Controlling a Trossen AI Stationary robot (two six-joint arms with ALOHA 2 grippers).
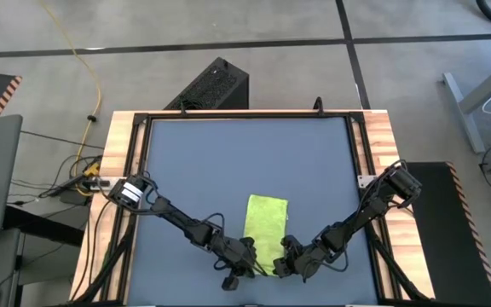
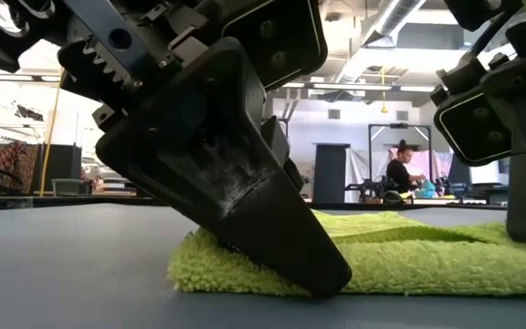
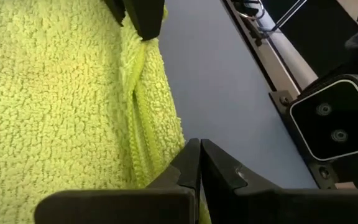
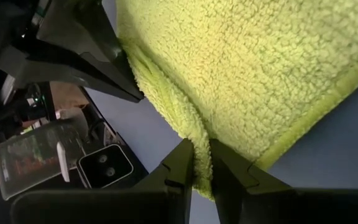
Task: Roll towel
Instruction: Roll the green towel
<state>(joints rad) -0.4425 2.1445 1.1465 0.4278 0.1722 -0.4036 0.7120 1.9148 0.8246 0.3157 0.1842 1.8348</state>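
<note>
Both pincers met at the folded towel's (image 1: 265,220) near end: left pincer (image 3: 199,163) closed tight beside its edge, right pincer (image 4: 202,163) pinching that edge.

We are in a robotics lab or workshop with an open industrial hall behind it. The table (image 1: 245,162) has a wooden frame and a dark mat, and stands on a grey concrete floor (image 1: 228,26) with a yellow cable (image 1: 88,68) trailing across it. Beyond the table we see exposed ceiling ducts (image 2: 400,23), black metal frames (image 2: 386,146) and a person (image 2: 398,169) at another workbench.
</note>
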